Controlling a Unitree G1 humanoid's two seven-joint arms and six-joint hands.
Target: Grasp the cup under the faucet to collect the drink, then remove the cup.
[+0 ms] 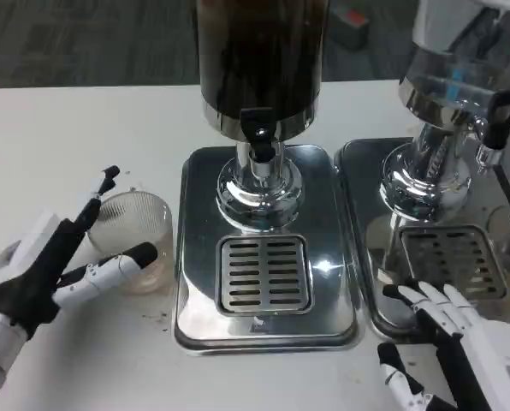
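head view. the clear ribbed cup [133, 229] stands upright on the white table [58, 137], just left of the steel drip tray [195, 197] of the dark drink dispenser [261, 60] and not yet under its black faucet [257, 130]. the left hand [62, 257] brackets the cup: one black-tipped finger reaches along the far left of the rim and another lies across the near side, close to or touching the wall; the fingers are apart around the cup, and whether they already press on it cannot be told, so the grasp is judged unfinished. the right hand [456, 338] rests low at the near right, fingers spread and holding nothing, its fingertips [409, 295] at the near edge of the second dispenser [460, 77] tray. step in hand, as judged: closing on the cup before carrying it to the grille [263, 274]. to do it well, the fingers should close evenly on opposite sides of the wall, below the rim, with light force, since a thin plastic cup may deform or tip; the cup should then be lifted over the raised tray edge, kept upright, and set on the grille directly beneath the faucet outlet. small dark specks on the table near the cup suggest a spill, so the base may slide.
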